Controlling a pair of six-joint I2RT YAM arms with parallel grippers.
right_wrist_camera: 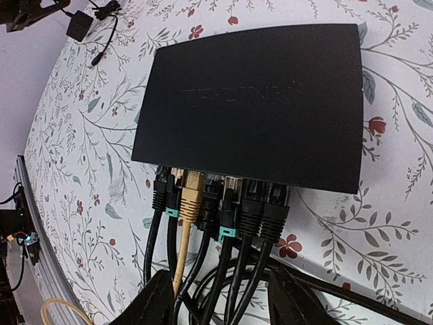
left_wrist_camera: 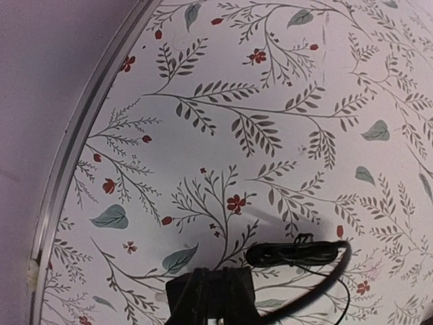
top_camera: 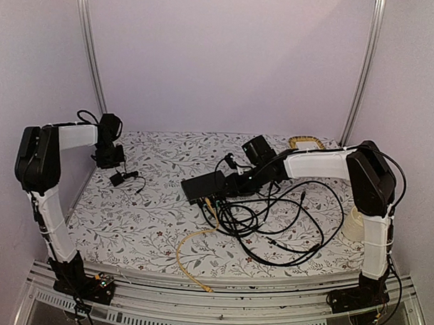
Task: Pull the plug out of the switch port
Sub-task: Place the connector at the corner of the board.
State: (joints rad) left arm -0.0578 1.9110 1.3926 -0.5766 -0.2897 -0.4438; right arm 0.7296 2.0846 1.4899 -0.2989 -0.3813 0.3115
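Table (top_camera: pixel 151 224) filled the lower half of the top view, covered in a white sheet printed with grey leaf sprigs and small red flowers. Plain pale lilac back wall (top_camera: pixel 228 56) spanned the upper frame. Two slim metal uprights (top_camera: pixel 92 51) rose at upper left and upper right. Slotted aluminium rail (top_camera: pixel 219 305) ran along the bottom edge. Light was soft and even.

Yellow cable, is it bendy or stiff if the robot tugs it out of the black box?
Probably floppy: the yellow cable lies in a loose curve on the table. Its plug looks hard, so that end should stay stiff. The black box looks flat and light, so it may slide along when tugged.
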